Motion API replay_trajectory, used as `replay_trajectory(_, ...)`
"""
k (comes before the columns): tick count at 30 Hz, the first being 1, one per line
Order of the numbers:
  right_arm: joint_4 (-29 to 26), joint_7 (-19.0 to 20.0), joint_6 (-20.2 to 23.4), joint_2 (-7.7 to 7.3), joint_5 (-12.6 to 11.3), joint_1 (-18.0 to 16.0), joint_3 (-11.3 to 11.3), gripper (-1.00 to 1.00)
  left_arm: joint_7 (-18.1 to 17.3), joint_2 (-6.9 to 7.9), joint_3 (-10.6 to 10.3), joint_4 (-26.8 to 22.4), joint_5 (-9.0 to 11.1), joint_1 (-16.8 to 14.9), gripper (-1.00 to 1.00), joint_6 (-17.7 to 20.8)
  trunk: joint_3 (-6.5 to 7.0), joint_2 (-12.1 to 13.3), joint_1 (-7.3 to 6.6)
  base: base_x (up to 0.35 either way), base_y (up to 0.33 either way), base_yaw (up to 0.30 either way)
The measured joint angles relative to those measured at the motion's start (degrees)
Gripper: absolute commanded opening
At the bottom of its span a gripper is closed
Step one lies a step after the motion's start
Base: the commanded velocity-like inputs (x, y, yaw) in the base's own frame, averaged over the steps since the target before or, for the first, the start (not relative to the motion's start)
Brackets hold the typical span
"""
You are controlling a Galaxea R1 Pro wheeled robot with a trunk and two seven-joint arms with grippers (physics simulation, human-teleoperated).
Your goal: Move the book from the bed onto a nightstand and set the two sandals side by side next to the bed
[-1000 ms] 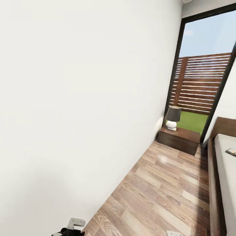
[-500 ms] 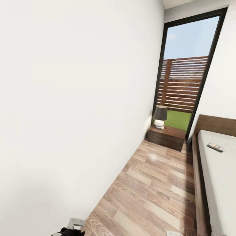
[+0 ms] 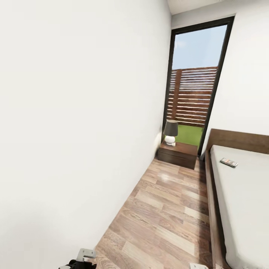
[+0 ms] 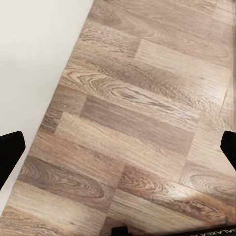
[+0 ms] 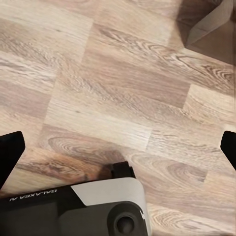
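The left claw shows its two black fingertips at the far side edges of the left wrist view, spread wide with nothing between them, above bare plank floor beside the white wall. The right claw is likewise spread and empty, its tips at the side edges of the right wrist view over the same planks, with a grey and black part of the robot's own body in the lower middle of that frame. In the head view, both arms sit at the very bottom edge: the left one at lower left, a pale sliver of the right at bottom centre-right.

Outward from there, the floor runs up the frame to the nightstand under a lamp, set against the tall window. The bed fills the lower right, its dark headboard at right centre. The book lies flat on the mattress near the headboard, well apart from both claws, up and to the right of them. Its long axis runs roughly across the frame, tilted slightly down to the right. I judge the right arm nearer to it, though the base must first roll forward.
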Motion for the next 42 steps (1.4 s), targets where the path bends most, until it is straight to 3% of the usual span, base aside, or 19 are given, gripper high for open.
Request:
replay_trajectory(16,-0.01,0.03,-0.01,0.0,0.0,-0.01,-0.01,1.0,0.15,0.02,0.01,-0.04,0.0,0.04,1.0,-0.87,0.04,0.0,0.0,0.0,0.0,-0.125)
replay_trajectory(42,-0.17,0.09,0.39,-0.11,-0.1,0.17,0.24,1.0,-0.04,-0.08,0.31,0.72,-0.08,-0.93,1.0,-1.28,0.04,0.0,0.0,0.0,0.0,-0.01)
